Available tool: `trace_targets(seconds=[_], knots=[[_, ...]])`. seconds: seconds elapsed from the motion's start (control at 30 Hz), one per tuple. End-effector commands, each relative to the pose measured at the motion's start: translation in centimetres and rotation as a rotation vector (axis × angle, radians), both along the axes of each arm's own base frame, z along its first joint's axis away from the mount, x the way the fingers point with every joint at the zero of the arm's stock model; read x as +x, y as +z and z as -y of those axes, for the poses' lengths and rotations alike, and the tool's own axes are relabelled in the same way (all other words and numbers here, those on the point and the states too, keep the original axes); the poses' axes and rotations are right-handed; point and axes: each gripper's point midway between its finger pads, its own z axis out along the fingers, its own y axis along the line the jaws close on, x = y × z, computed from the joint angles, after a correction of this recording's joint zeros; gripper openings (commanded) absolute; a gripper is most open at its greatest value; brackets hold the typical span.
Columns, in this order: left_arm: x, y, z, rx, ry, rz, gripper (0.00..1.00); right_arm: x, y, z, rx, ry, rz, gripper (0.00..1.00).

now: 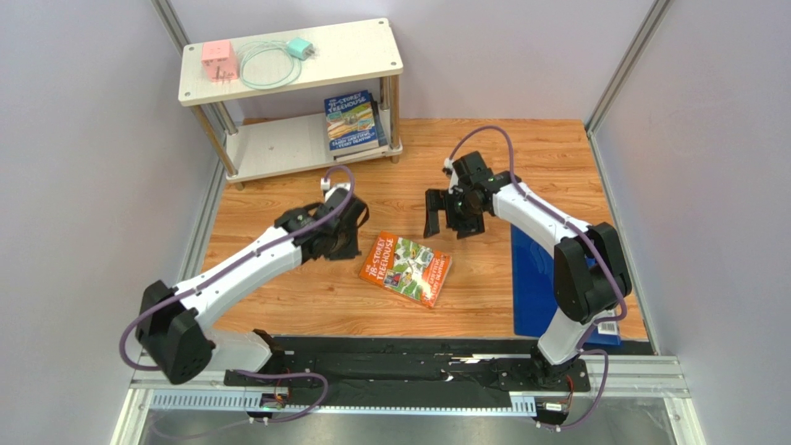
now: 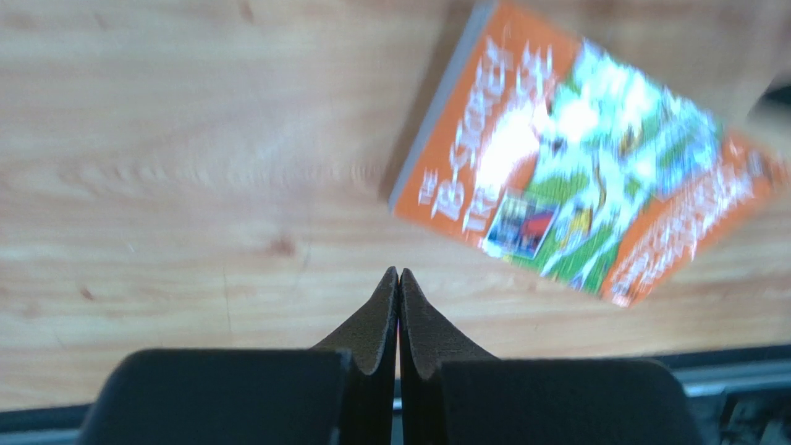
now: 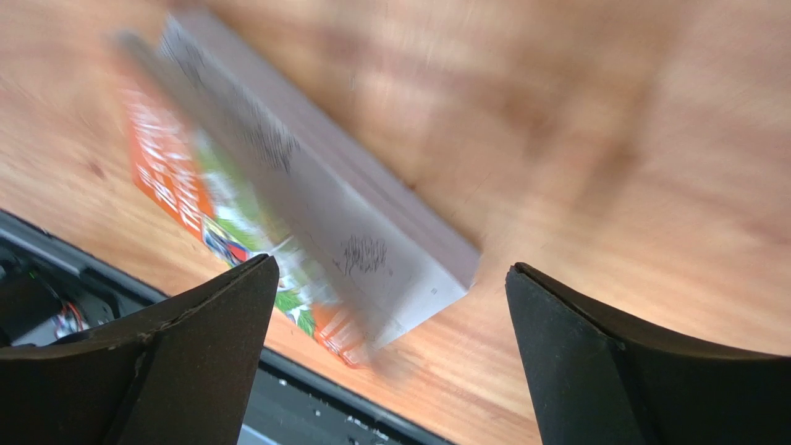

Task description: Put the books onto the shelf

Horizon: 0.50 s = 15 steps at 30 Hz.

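Right tool wide open near orange book, centre frame; left tool closed, empty. Risk: flat book may skid across table, ungripped.

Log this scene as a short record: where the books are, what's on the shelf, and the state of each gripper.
orange-green book: flat on the table, between the arms
shelf lower tier: stack of books at its right end, blue cover on top
shelf top tier: pink cube, teal plug, coiled cable
left gripper: shut, empty, beside the orange-green book
right gripper: open, empty, just behind that book
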Motion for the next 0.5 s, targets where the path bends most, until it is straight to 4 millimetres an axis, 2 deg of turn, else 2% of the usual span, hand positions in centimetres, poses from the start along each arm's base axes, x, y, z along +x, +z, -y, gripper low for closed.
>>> trace_targets(seconds=[0.0,0.07,0.2,0.3,0.47], knots=[[-4.8,-2.4,1.5,-0.108,0.018,-0.061,0.00,3.7,2.6,0.1,-0.013,0.021,0.103,1.00],[-6.3,-2.9,2.7,-0.139,0.017,-0.075,0.00,4.0,2.9,-0.5,0.012,0.029,0.095,1.00],[-8.2,-6.4,3.9,-0.125,0.045,-0.145,0.00,3.7,3.3,-2.3,0.099,0.073,0.088,1.00],[-8.6,-8.7,5.1,-0.125,0.073,-0.188,0.00,2.8,2.1,-2.6,0.093,0.097,0.051,1.00],[-7.8,-11.9,6.7,-0.127,0.117,-0.220,0.00,1.3,0.2,-2.5,0.106,0.111,-0.007,1.00]])
